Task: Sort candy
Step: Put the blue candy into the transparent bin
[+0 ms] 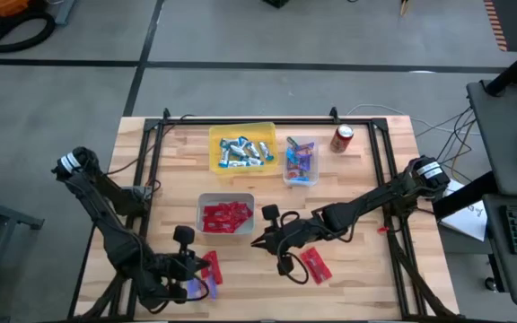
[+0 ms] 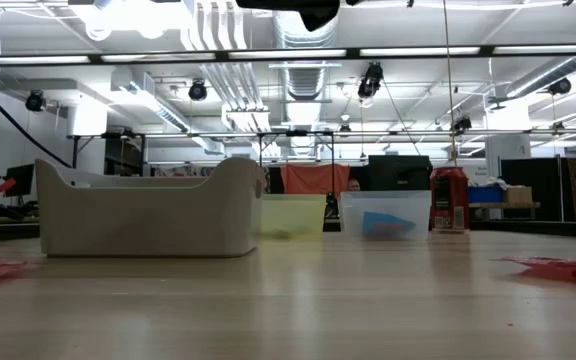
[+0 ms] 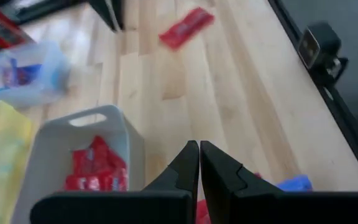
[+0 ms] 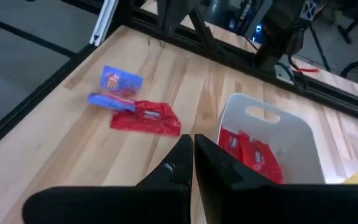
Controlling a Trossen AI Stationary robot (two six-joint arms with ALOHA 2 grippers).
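Note:
Red packets lie flat in the grey bin (image 1: 225,216), blue-and-silver bars in the yellow bin (image 1: 241,149), and pink/blue packets in the clear bin (image 1: 301,161). Loose on the table are a red packet (image 1: 212,267) with blue packets (image 1: 193,288) beside it near the front edge, and another red packet (image 1: 315,264) to their right. My left gripper (image 1: 203,265) (image 3: 199,155) is shut, holding nothing, over that red and blue candy. My right gripper (image 1: 257,240) (image 4: 193,146) is shut and holds nothing, by the grey bin's right near corner (image 4: 229,124).
A red soda can (image 1: 342,137) (image 2: 449,200) stands right of the clear bin, near the far edge. A black frame (image 1: 155,144) runs along the table's left, far and right sides. Bare wood shows between the bins and the near edge.

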